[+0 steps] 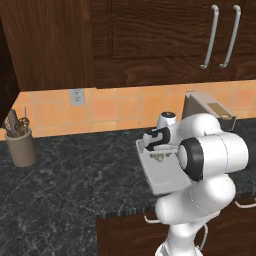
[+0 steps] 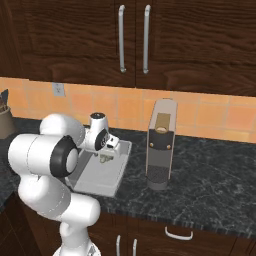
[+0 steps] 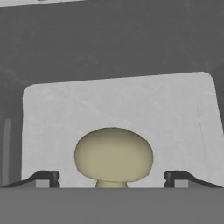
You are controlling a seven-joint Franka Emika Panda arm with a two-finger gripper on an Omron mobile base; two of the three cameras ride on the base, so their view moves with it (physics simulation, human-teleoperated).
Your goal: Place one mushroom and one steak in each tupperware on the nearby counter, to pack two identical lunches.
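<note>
Evidently at the release step, the gripper (image 3: 112, 178) stands wide open, holding nothing, over the mushroom (image 3: 113, 155) inside the pale tupperware (image 3: 57, 113); a steak plausibly comes next.

White, glossy arm (image 1: 210, 155) here, built from fat rounded segments that bulge like stacked shells. A broad black ring (image 1: 192, 159) marks the big joint, and a smaller black band sits at the wrist (image 1: 156, 139). A short white cap with a dark disc on top (image 1: 167, 118) crowns the far link. From the hand view, 2 small dark fingers (image 3: 43, 178), each tipped with a pale grey pad, set wide apart.
</note>
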